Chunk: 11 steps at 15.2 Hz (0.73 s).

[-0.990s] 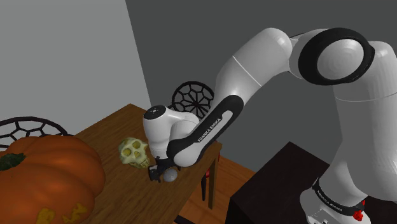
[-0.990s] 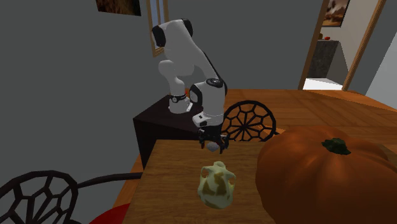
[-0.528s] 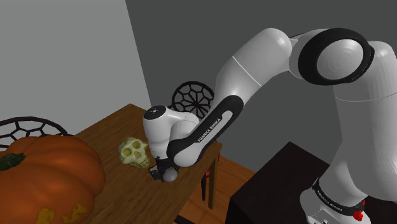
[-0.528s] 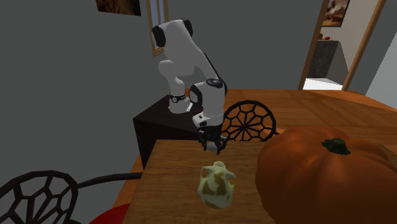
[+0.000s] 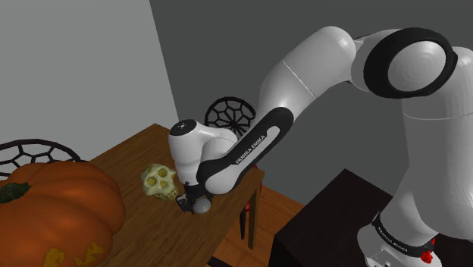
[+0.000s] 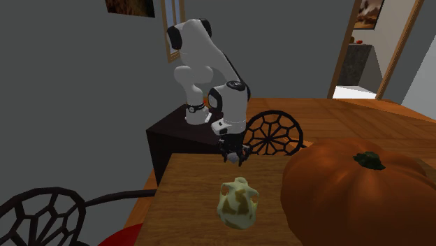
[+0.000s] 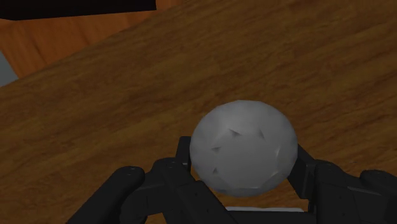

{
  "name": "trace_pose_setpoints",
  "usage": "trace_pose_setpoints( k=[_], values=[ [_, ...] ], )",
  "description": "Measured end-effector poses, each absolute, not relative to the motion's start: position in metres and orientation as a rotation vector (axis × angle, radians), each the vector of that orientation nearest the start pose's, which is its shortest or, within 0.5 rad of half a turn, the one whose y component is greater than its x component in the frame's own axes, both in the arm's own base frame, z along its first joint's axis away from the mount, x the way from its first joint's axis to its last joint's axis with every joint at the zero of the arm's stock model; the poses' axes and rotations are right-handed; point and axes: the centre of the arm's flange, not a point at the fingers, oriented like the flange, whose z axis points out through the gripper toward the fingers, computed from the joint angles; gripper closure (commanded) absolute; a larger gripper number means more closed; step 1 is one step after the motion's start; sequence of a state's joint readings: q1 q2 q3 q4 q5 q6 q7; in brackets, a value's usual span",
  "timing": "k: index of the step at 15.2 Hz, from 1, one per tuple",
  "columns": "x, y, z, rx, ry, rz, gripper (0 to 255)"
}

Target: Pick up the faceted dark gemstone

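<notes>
**Q:** What does the shoulder view mark out?

**A:** My arm [image 5: 303, 72], white with dark joints, arching from the dark stand [image 5: 326, 227] down onto a wooden table [image 5: 133, 152]. My gripper [image 5: 187, 202] is close to the table edge that faces the stand, with a grey rounded gemstone [image 5: 202, 205] at its tip.

**Q:** And the other items?

**A:** A pale yellow skull [image 5: 159, 180], just beside the gripper and farther in from that edge. A large orange pumpkin [image 5: 61, 205] with a green stem, at the table's end toward the view's lower left. One black web-backed chair [image 5: 230, 117] stands beyond the table, partly hidden by my arm. A second chair [image 5: 30, 150] stands behind the pumpkin. Grey walls [image 5: 91, 61] close the background.
</notes>
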State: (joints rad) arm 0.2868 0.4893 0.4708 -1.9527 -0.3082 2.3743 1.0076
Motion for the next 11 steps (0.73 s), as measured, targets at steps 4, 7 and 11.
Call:
trace_pose_setpoints(
  k=[4,7,11],
  values=[
    [0.459,0.413,0.271,-3.136,0.116,0.0,255],
    [0.458,0.415,0.287,-3.136,0.116,0.0,255],
    [0.459,0.413,0.306,-3.136,0.116,0.0,255]
  ],
)
